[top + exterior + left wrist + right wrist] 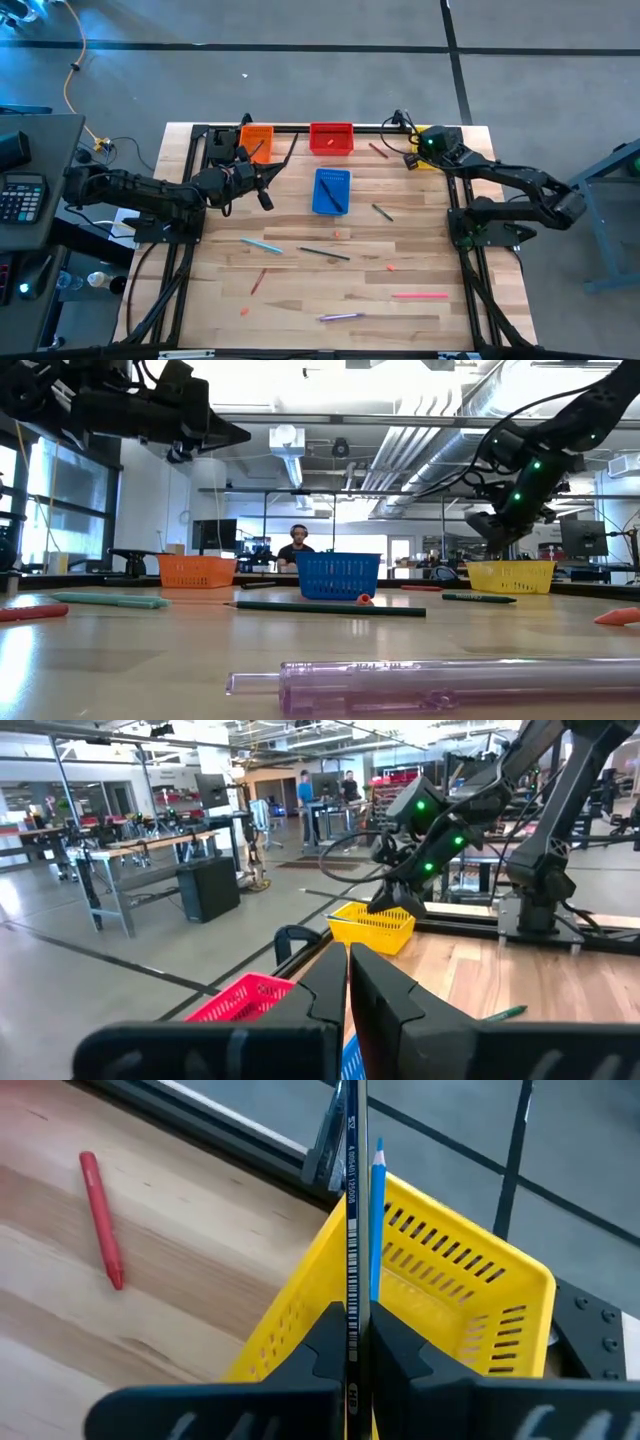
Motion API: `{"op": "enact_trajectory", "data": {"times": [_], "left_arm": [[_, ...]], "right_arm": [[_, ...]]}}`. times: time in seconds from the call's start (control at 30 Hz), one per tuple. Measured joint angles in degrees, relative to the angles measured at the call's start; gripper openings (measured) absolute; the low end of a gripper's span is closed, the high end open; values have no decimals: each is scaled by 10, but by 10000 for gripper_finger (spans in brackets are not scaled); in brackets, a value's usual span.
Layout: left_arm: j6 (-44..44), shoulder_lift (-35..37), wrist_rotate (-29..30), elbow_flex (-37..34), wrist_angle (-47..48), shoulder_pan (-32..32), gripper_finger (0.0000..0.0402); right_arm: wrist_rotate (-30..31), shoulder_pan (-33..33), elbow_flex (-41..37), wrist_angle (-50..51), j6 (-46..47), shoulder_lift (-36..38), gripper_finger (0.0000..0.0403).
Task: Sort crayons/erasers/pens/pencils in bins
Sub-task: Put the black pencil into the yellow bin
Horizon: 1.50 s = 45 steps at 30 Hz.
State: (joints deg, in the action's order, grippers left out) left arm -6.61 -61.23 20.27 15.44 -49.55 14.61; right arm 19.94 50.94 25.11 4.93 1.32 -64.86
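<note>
Clenching a dark pencil (352, 1280) lengthwise between its fingers, the right hand (352, 1342) hovers above the yellow bin (450, 1295) (left hand (347, 982) clenched, empty).

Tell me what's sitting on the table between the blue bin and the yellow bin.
In the high view, a red crayon lies between the blue bin and yellow bin.

My right gripper (358, 1342) is hanging over the corner bin (430, 1295), pinching a pencil (352, 1230) upright; a crayon (101, 1218) is lying just beside that bin. My left gripper (266, 196) is hovering between two other bins (257, 141) (331, 190), apparently holding nothing.
</note>
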Motion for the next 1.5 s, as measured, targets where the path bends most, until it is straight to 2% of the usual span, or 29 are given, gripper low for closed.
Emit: {"op": "enact_trajectory", "data": {"times": [0.67,0.97,1.27,1.5], "left_arm": [[17,0,1,0,-4,0,7],[10,0,2,0,-3,0,7],[9,0,-1,0,-3,0,7],[8,0,-2,0,0,0,7]], "right_arm": [[46,-20,-1,11,61,-1,3],[124,-56,-1,90,130,-1,3],[126,-57,-1,109,143,-4,3],[128,-57,-1,122,141,-41,3]]}}
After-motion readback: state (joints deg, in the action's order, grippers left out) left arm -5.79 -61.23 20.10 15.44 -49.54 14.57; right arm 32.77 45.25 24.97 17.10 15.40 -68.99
